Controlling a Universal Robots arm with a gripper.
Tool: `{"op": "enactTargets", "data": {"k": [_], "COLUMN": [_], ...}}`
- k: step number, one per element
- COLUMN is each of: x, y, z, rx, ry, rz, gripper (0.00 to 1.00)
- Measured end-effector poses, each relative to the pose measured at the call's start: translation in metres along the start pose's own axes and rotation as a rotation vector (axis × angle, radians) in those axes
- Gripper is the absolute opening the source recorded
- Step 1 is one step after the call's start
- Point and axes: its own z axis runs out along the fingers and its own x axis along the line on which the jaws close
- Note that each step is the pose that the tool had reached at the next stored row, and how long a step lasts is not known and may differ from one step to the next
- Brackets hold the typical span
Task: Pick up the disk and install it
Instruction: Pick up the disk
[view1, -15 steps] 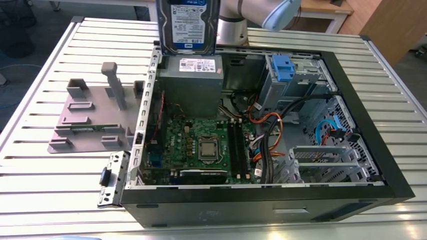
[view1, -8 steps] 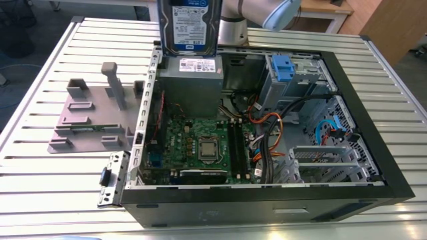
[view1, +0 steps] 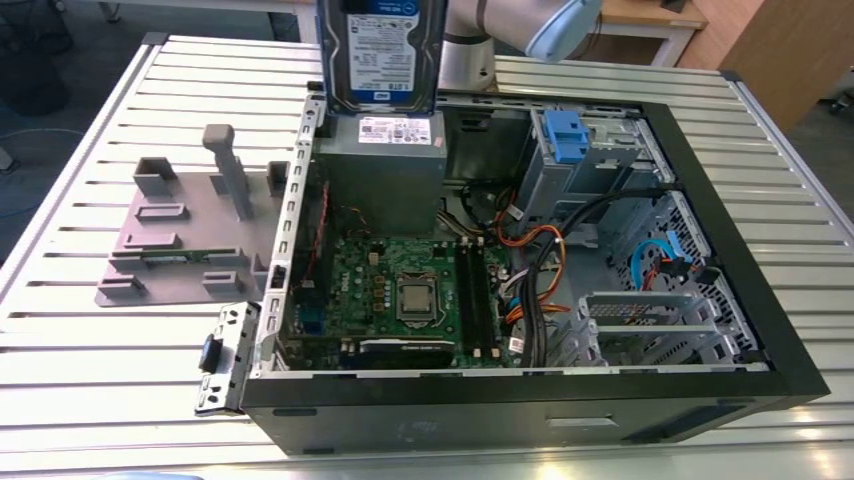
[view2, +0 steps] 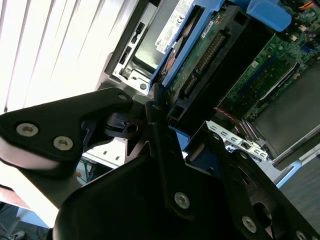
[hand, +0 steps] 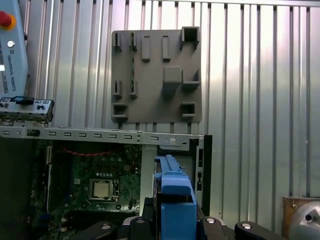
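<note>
On slatted table (view1: 120, 380), open case (view1: 534, 405), disk (view1: 380, 50) aloft

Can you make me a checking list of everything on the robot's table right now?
Surface: ribbed metal table holding an open computer case.
Job's things: disk held upright over the case's corner, not installed.
Clutter: grey plastic holder plate beside the case.
Grippers: the one gripper is shut on the disk.
Cables: orange, black and blue wires inside the case.
Surroundings: wooden furniture behind the table.
</note>
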Motion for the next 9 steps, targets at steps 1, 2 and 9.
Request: {"op": "enactTargets", "data": {"k": [1, 2, 9], "x": [0.0002, 0.0004, 0.0021], "y": [-0.0003, -0.0006, -0.0023], "z": [0.0, 0.0, 0.0001], "rx": [-0.0001, -0.0001, -0.0001], "ry": [0.0, 0.0, 0.0001], "rz": [0.0, 0.0, 0.0], "gripper": [0.37, 0.37, 0.37]}}
